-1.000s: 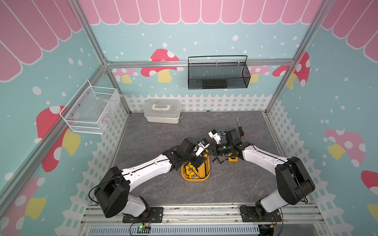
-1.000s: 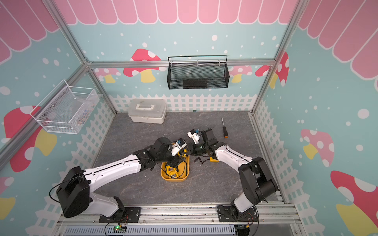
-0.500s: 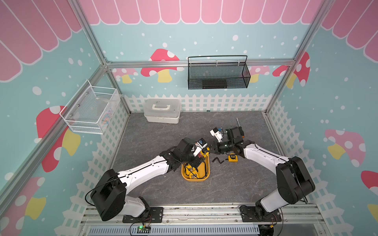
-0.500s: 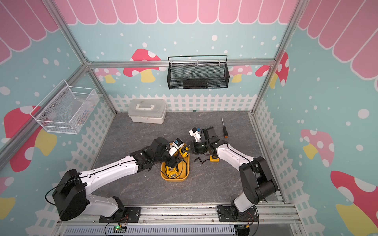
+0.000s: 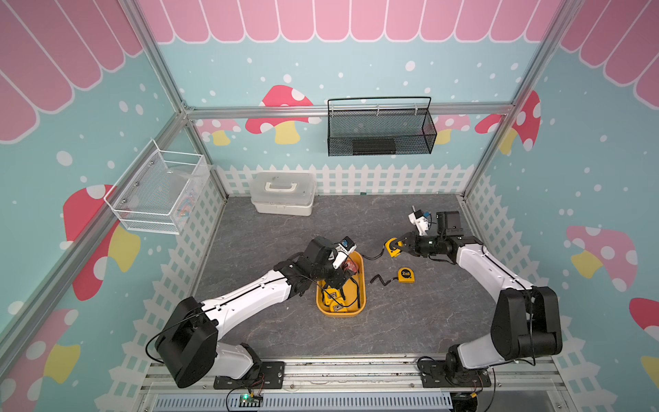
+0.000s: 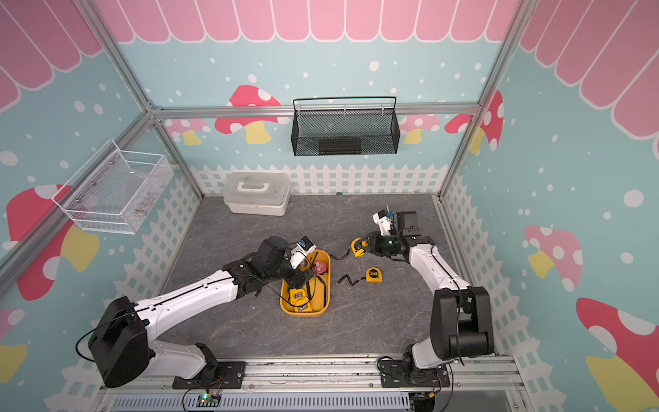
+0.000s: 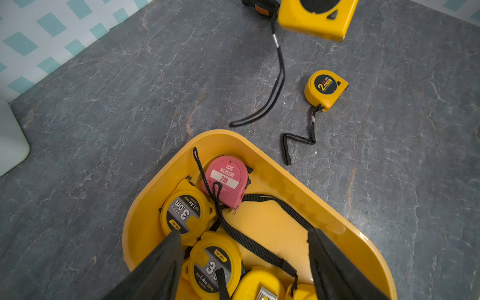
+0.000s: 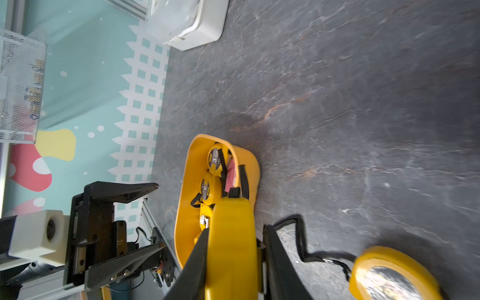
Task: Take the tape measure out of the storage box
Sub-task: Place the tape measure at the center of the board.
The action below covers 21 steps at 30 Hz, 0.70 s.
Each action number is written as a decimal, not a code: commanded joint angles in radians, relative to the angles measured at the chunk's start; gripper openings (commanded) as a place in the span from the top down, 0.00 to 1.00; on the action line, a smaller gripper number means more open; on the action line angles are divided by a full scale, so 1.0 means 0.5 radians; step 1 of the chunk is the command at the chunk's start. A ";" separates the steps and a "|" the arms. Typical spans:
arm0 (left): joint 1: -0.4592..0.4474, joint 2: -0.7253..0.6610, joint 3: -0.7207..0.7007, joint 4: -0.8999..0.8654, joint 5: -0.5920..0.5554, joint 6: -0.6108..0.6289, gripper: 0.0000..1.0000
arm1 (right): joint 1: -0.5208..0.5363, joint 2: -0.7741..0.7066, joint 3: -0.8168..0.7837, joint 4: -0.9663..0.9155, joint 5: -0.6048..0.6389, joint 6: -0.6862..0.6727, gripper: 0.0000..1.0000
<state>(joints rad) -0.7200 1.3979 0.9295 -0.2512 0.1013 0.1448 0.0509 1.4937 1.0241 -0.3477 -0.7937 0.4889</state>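
Grey, stone-veined tabletop (image 5: 271, 232) fills the floor of a booth papered with pastel mushrooms and a white picket fence. Out of the tray, just beyond its far corner on the right arm's side, is the tape measure (image 5: 391, 248), a smooth yellow plastic case with rounded edges. The right gripper (image 8: 235, 233) clamps it, with its black fingers pressed against the two flat faces. Its thin black strap (image 7: 275, 85) hangs in the air above the stone.

The storage box (image 7: 270, 226) is a shallow, glossy yellow tray with rounded corners and a plain rim, and it sits near the middle of the tabletop. Inside lie a pink tape measure (image 7: 226, 179) with a white label band, two round-cornered yellow tape measures (image 7: 185, 211) with dark printed faces, and at least one more yellow case, all tangled in woven black straps. The left gripper (image 7: 243, 231) hangs over the box's near end with its dark, wedge-shaped fingers wide apart and holding nothing.

Beside the box, toward the right arm, a small yellow tape measure (image 5: 405, 274) lies flat on the stone with its kinked strap pointing toward the tray. Against the back fence stands a white case (image 5: 283, 192) with a moulded handle. A black mesh basket (image 5: 379, 132) hangs on the rear wall, and a white wire basket (image 5: 157, 192) on the left wall.
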 commanded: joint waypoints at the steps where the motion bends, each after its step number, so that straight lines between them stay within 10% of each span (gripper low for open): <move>1: 0.016 -0.006 0.007 0.037 0.052 -0.015 0.23 | -0.108 -0.019 -0.004 -0.166 0.043 -0.161 0.77; 21: 0.016 0.014 -0.021 0.070 0.077 -0.090 0.23 | -0.561 0.222 -0.250 -0.192 0.452 -0.330 0.77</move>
<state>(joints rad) -0.7189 1.3987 0.9295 -0.2337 0.1253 0.1104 -0.2169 1.5902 0.9150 -0.4240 -0.6102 0.3573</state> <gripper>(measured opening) 0.770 0.276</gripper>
